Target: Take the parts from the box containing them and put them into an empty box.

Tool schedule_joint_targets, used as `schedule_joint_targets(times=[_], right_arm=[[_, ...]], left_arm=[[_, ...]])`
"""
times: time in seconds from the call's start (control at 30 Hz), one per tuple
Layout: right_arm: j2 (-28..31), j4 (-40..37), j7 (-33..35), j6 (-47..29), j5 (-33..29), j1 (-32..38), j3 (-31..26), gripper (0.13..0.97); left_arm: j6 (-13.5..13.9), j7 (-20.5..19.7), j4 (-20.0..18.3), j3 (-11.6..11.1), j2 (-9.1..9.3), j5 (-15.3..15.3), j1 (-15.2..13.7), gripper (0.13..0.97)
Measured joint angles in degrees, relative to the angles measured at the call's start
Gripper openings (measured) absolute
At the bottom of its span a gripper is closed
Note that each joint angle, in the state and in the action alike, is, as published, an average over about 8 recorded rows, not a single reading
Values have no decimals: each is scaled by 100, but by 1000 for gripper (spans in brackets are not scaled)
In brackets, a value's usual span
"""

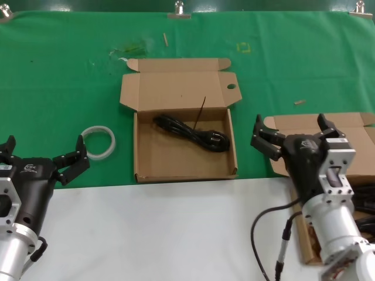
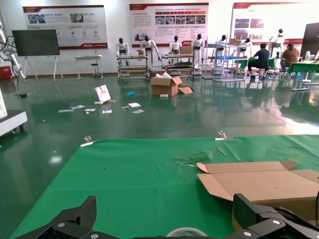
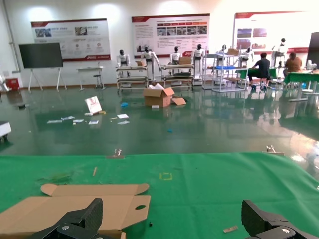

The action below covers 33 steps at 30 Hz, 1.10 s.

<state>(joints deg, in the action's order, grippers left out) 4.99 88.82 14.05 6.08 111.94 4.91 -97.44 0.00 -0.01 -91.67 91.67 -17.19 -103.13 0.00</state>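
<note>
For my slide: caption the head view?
One power cord lies in the holed box; both grippers hover open.

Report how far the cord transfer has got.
Done: one power cord lies in the box with the holed wing. In hand: nothing; the left gripper and right gripper are both open and empty. Left: black cords show in the right-hand box, mostly hidden behind the right arm.

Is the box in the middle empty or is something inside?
Not empty. The box with a round hole in its lid wing lies open, and one coiled black power cord rests on its floor, near the back.
</note>
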Motion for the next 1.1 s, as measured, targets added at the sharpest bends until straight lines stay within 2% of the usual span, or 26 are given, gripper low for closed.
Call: schedule_joint_targets(times=[0.37,1.1], right_arm=[[0,213,-1048,-453,-657,-366,430,966],[0,226,-1113,-482,-698,-388,456,966]], left_arm=[[0,0,0,0,0,0,0,965],[0,0,0,0,0,0,0,965]])
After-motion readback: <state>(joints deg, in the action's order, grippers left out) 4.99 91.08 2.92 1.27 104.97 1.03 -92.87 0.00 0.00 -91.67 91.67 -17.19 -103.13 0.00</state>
